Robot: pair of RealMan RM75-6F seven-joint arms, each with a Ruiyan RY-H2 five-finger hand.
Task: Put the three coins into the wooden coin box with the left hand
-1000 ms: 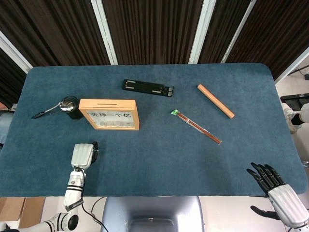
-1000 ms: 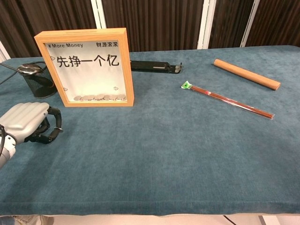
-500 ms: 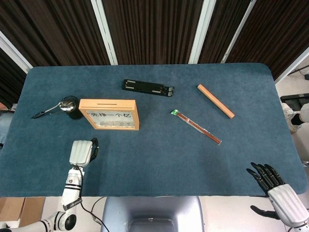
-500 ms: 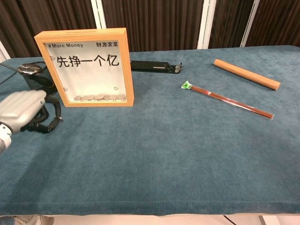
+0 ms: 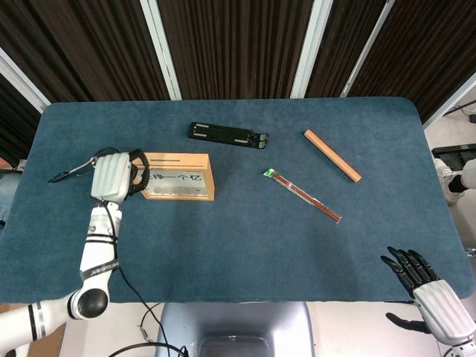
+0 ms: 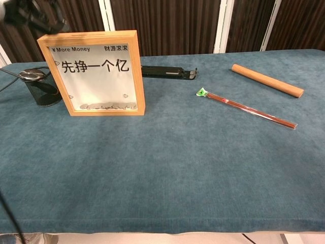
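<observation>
Left hand (image 5: 114,177) has come up off the near-left cloth since a second ago and now hangs over the left end of the wooden coin box (image 5: 178,176), high enough that the chest view only catches its dark fingers at the top-left corner. Fingers look curled in, and honestly I can't tell whether a coin is pinched in there; no loose coins show on the table (image 5: 245,245) either.

Right hand (image 5: 431,296) sits at the near-right edge, fingers spread, holding nothing, way too far off to matter.

What counts: the box stands upright with its slot along the top edge, long axis running left to right, and the slot lies just right of the hand. Coins (image 6: 107,106) already lie piled behind the glass at the bottom.

Farther back: black pen cup (image 6: 43,91) with a spoon (image 5: 71,171), black stand (image 5: 227,134), wrapped chopsticks (image 5: 303,195), wooden stick (image 5: 332,155).
</observation>
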